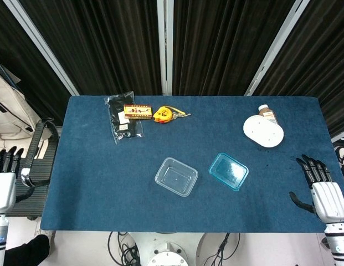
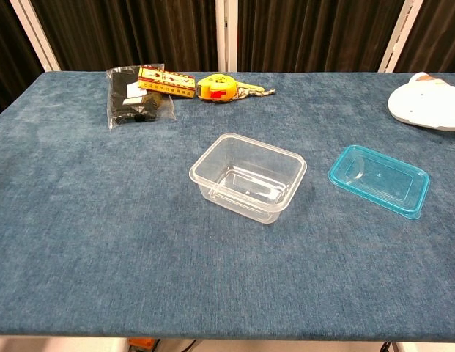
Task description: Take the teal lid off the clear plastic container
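Right hand (image 1: 328, 198) is held well above the blue cloth-covered table (image 1: 94, 166), near its right edge, palm down, fingers straight and slightly spread, holding nothing. Left hand (image 1: 3, 183) is off the left table edge, fingers extended and apart, also empty; its lower part is cut by the frame so thumb position is hard to tell. Neither hand shows in the chest view.

Flat teal rectangular plastic lid (image 1: 229, 171) lies on the cloth well to the left of the right hand, off the container, touched by nothing. Clear rectangular plastic container (image 1: 176, 177) stands open and upright just beyond the lid, further from the right hand, a narrow strip of cloth between them. Container looks empty.

Ahead of the right hand and a bit left: white round plate-like disc (image 1: 263, 132) with a small white-capped brown bottle (image 1: 266, 113) at its far edge, probably touching.

Far ahead and right of the left hand: black plastic-wrapped packet (image 1: 122, 123), red-and-yellow patterned flat box (image 1: 137, 112) resting on its corner, and yellow tape measure (image 1: 163, 114) just beside the box.
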### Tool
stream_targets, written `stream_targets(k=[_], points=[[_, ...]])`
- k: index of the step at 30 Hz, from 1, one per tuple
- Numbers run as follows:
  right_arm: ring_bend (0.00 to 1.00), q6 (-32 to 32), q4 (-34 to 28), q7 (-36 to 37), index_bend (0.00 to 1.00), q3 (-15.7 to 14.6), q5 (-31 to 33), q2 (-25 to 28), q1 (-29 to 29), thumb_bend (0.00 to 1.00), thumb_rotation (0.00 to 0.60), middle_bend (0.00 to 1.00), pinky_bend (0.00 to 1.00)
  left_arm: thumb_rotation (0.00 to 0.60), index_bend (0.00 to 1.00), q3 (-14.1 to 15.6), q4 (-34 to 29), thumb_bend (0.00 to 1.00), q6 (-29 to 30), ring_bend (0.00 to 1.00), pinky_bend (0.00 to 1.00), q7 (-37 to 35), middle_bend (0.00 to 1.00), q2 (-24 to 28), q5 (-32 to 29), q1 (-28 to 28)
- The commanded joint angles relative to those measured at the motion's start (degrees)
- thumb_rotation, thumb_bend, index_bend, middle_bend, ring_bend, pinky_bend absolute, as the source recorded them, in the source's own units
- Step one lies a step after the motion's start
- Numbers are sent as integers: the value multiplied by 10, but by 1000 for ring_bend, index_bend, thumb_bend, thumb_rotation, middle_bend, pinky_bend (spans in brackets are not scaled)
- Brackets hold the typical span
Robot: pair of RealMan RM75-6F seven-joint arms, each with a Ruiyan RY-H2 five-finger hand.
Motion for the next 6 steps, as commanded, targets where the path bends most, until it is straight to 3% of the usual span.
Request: stream_targets(k=[1,6], points=[[0,11,3,21,0,-9,-14,5,-14,205,600,27,0,600,27,7,11,0,23,0,0,2,24,-19,22,27],[0,25,11,33,0,-11,-33,4,-24,210,600,30,0,600,28,11,28,0,42,0,0,2,24,-32,54,53]])
